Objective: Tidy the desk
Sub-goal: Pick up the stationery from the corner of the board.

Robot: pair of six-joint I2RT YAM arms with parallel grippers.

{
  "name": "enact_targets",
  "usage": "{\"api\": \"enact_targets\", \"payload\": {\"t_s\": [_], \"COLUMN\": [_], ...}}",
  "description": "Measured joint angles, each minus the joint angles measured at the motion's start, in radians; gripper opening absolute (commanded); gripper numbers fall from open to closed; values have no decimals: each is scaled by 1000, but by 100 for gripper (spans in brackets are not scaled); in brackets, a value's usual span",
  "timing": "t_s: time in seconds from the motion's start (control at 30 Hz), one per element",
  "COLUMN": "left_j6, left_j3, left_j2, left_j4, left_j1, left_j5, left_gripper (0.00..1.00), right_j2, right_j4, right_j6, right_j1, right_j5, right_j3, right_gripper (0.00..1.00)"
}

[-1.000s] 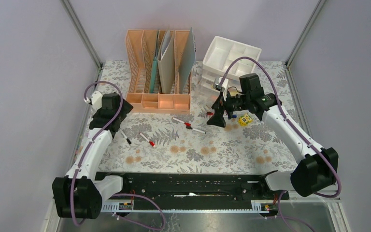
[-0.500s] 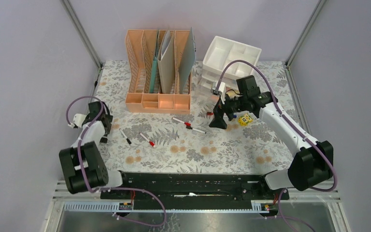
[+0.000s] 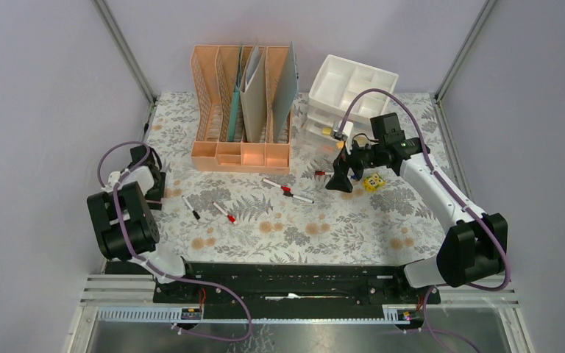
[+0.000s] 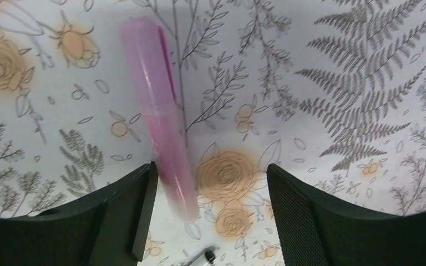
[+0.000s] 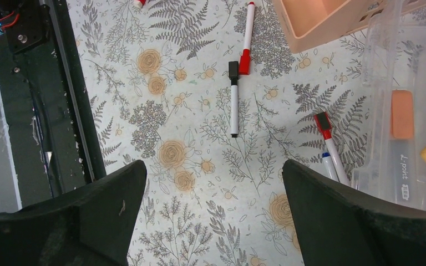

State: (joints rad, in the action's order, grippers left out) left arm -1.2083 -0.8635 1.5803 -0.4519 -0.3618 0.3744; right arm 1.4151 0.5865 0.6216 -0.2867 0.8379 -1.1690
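Observation:
The desk (image 3: 301, 228) is covered in pale fern-and-flower cloth. My left gripper (image 3: 151, 185) hangs low over its left edge. In the left wrist view the left gripper (image 4: 211, 219) is open around the lower end of a pink highlighter (image 4: 158, 111). The highlighter lies on the cloth close beside the left finger (image 4: 122, 216), with a wide gap to the other finger. My right gripper (image 3: 340, 179) hovers open over the desk's right middle, and nothing is between the right gripper's (image 5: 213, 216) fingers.
A peach file rack (image 3: 241, 110) and a white drawer unit (image 3: 342, 92) stand at the back. Several markers lie loose: a red-capped one (image 3: 224, 213), a small black pen (image 3: 191, 208) and a pair (image 3: 287, 190). A yellow object (image 3: 372, 182) sits by the right gripper. A clear drawer (image 5: 388, 160) holds an orange eraser (image 5: 402, 113).
The left arm has folded back to the desk's left edge, lowered over the pink highlighter, and its jaws have narrowed. The right gripper has drifted slightly right.

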Motion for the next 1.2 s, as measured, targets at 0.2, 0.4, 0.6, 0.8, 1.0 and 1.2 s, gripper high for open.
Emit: {"api": "enact_targets", "payload": {"t_s": [0.2,0.4,0.6,0.8,1.0,1.2], "left_j6": [-2,-1,6,11,55,117], "left_j3": [-77,-99,-74,1,68,165], "left_j2": [70,88,79,18,-56,-163], "left_j4": [-39,-80,-54,48,116,143], "left_j1": [-11,-14,-16,-22,-18,-3], "left_j5": [0,0,-19,-72,-180,-297], "left_gripper": [69,49,24,5,0,0], "right_j2": [0,0,-6,-23,-32,-32], "right_j4": [3,4,5,6,5,-2], "right_j6": [2,3,3,3,2,-3], "right_j1": [5,13,24,35,39,40], "right_j5": [20,22,39,55,81,119], "right_j3": [4,8,10,14,25,42], "right_gripper": [100,100,100,100,100,100]}}
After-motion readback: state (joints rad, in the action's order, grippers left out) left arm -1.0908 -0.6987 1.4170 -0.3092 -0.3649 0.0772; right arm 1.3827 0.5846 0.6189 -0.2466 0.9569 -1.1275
